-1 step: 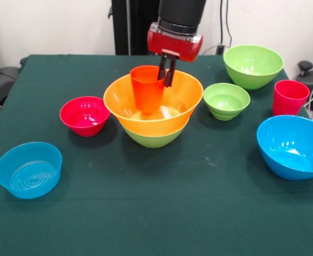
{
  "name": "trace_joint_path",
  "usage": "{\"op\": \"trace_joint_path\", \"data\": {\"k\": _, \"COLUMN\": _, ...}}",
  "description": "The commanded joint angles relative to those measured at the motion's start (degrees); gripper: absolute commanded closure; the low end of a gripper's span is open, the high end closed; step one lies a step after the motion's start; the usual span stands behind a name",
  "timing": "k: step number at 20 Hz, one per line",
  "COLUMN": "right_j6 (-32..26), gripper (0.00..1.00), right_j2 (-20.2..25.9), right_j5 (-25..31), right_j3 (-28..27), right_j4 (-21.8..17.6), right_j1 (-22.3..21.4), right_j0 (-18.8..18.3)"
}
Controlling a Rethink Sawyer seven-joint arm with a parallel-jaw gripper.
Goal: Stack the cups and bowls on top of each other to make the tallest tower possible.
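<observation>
Nearest lie a small blue plastic bowl (pixel 29 169) and a big blue glossy bowl (pixel 293 146). Behind them, the wide orange plastic bowl (pixel 153 105) sits nested in a big green bowl (pixel 152 138). Inside stands an orange plastic tumbler (pixel 147 88), its rim pinched by the gripper (pixel 167 69).

orange cup (pixel 147 88), orange bowl (pixel 161 112), green tablecloth (pixel 156 213)
</observation>
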Motion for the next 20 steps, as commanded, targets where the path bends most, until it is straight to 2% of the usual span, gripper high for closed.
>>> {"op": "trace_joint_path", "data": {"k": 1, "right_j6": 9.92, "gripper": 1.00, "right_j2": 1.58, "right_j5": -2.18, "right_j3": -1.13, "right_j4": 3.76, "right_j1": 2.15, "right_j0": 2.60}}
{"op": "trace_joint_path", "data": {"k": 7, "right_j6": 9.54, "gripper": 1.00, "right_j2": 0.69, "right_j5": -2.95, "right_j3": -1.31, "right_j4": 5.24, "right_j1": 2.56, "right_j0": 3.69}}
{"op": "trace_joint_path", "data": {"k": 13, "right_j6": 7.48, "gripper": 1.00, "right_j2": -1.59, "right_j5": -3.64, "right_j3": -3.62, "right_j4": 4.03, "right_j1": 3.19, "right_j0": 4.44}}
{"op": "trace_joint_path", "data": {"k": 14, "right_j6": 7.29, "gripper": 0.00, "right_j2": -2.30, "right_j5": -4.07, "right_j3": -4.08, "right_j4": 3.91, "right_j1": 3.42, "right_j0": 4.77}}
{"op": "trace_joint_path", "data": {"k": 17, "right_j6": 7.95, "gripper": 0.00, "right_j2": -2.33, "right_j5": -5.97, "right_j3": -3.62, "right_j4": 4.08, "right_j1": 3.49, "right_j0": 4.67}}
{"op": "trace_joint_path", "data": {"k": 20, "right_j6": 7.04, "gripper": 0.00, "right_j2": -2.74, "right_j5": -3.74, "right_j3": -4.28, "right_j4": 4.22, "right_j1": 3.08, "right_j0": 4.91}}
